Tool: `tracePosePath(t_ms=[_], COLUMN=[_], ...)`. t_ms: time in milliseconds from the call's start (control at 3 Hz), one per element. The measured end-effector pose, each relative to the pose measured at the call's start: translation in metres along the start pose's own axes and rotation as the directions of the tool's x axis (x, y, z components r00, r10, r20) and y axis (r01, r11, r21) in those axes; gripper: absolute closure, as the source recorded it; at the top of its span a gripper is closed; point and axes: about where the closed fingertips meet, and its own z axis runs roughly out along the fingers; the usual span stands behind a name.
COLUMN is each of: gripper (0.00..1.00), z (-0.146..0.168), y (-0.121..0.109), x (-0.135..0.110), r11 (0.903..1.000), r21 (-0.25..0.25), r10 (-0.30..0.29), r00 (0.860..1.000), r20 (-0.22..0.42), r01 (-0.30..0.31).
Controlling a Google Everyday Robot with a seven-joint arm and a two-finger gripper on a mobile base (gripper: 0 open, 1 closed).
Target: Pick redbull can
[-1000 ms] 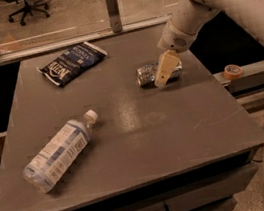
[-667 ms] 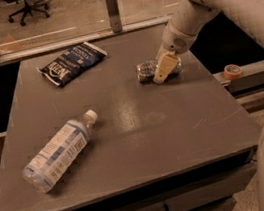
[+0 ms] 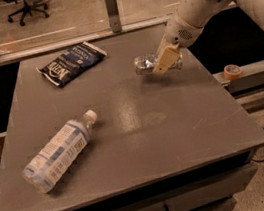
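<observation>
**Gripper at the redbull can, far right of the table**

Camera view: the dark blue snack bag (image 3: 71,62) lies flat near the table's far left corner. It carries white lettering, but none of it can be read. The clear water bottle (image 3: 59,153) lies on its side toward the front left, its white cap (image 3: 89,116) pointing to the table's middle. Its pale label shows blue marks and no legible word.

The redbull can (image 3: 144,63) is held on its side just above the far right of the grey table (image 3: 153,139), silver and shiny, with no brand writing that can be made out. The gripper (image 3: 165,63) is right at the can. Its tan tip crosses in front of the can's middle, and metal shows on either side of it. The gripper has closed on the can.

The white arm (image 3: 200,1) enters from the upper right and slopes down and left to the can, with the wrist angled toward the tabletop. 1 roll of tape (image 3: 231,70) sits on the rail to the right of the table.
</observation>
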Motion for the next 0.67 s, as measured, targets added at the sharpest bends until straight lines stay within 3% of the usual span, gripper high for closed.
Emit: tracePosePath(t_ms=[333, 667], gripper=[1.00, 1.00], z=[-0.028, -0.058], y=[0.015, 0.037], x=[-0.022, -0.056], r11=[0.9982, 0.9897], r21=[-0.035, -0.090], r10=[-0.046, -0.084], r00=[0.993, 0.960], r20=[0.106, 0.269], r01=[0.050, 0.111])
